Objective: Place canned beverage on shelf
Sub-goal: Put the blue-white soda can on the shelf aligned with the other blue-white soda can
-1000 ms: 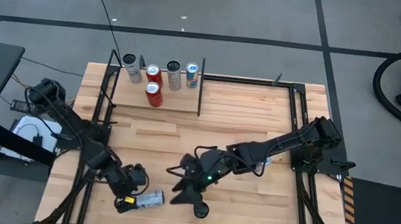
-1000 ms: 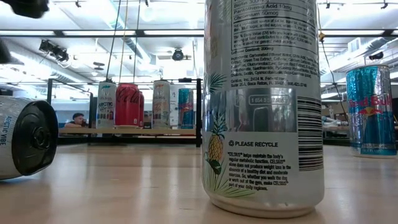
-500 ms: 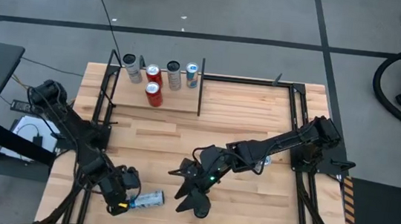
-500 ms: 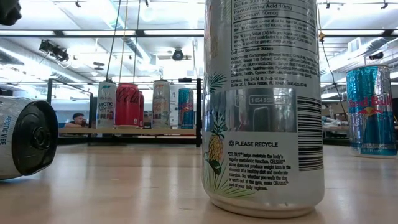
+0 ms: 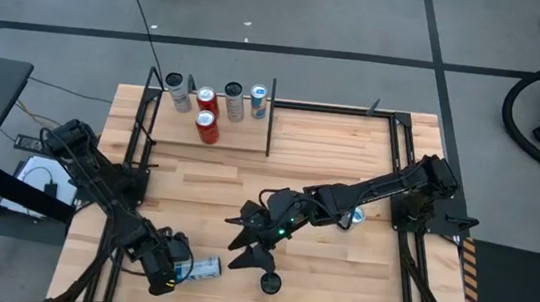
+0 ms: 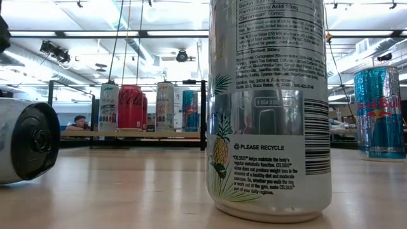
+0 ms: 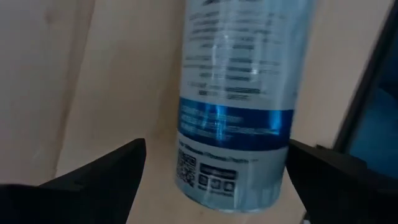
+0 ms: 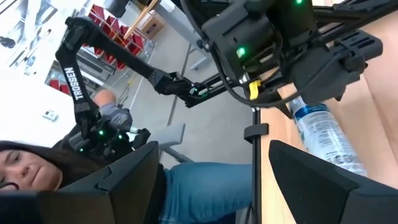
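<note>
Hidden or unclear: in the low view the upright silver can (image 6: 270, 108) stands so near the lens that its top is cut off; the fallen can (image 6: 27, 140) is cut off at the frame edge, only its dark end and part of its side showing. In the high view the body of the left end effector (image 5: 165, 267) covers one end of that fallen can. The brands of the far cans are mostly too small to read.

Fallen can: lies on its side near the front left of the worktop (image 5: 338, 269), well apart from the shelf.

Left end effector: fingers spread wide on either side of the fallen can, seen from the left wrist; the can lies between them, and no contact is visible.

Right end effector (image 5: 245, 241): fingers parted, holding nothing, over the front middle of the worktop, just beside the upright silver can and to the right of the fallen one.

Blue-and-silver can (image 6: 379, 112): upright on the worktop, further right, under the right arm.

Shelf (image 5: 241, 136): at the back left, pale board between black uprights, carrying five upright cans (image 5: 211, 111), two of them red.

Beyond the worktop: a person (image 8: 25, 168) in blue jeans shows in the right wrist view.
</note>
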Robot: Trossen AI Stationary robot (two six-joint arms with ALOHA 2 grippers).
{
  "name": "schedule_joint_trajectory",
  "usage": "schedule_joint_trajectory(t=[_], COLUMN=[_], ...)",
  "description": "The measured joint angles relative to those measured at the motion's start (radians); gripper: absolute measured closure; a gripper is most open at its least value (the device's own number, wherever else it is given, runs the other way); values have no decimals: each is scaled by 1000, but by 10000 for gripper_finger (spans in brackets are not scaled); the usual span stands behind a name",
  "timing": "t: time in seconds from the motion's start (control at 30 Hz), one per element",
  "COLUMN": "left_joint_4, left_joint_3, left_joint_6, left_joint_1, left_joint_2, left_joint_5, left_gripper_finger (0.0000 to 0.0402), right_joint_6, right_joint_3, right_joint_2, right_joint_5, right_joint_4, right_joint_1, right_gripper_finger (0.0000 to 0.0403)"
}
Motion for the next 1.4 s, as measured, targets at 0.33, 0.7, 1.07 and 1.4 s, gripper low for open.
schedule_joint_trajectory(t=[0.33,0.7,1.07,1.4], left_joint_4=[2,-51,-52,34], left_joint_3=[0,0,0,0], left_joint_6=[14,188,407,492], left_joint_1=[25,79,154,173], left_joint_2=[46,45,45,60], left_joint_5=[14,97,98,94], left_gripper_finger=[24,24,24,24], right_joint_6=[-66,-102,-117,-134], right_joint_3=[0,0,0,0], right_joint_2=[0,0,1,1], right_joint_5=[3,4,37,37], right_joint_4=[-2,-3,-9,-13], right_joint_1=[-11,-14,-13,-13], right_gripper_finger=[89,89,89,89])
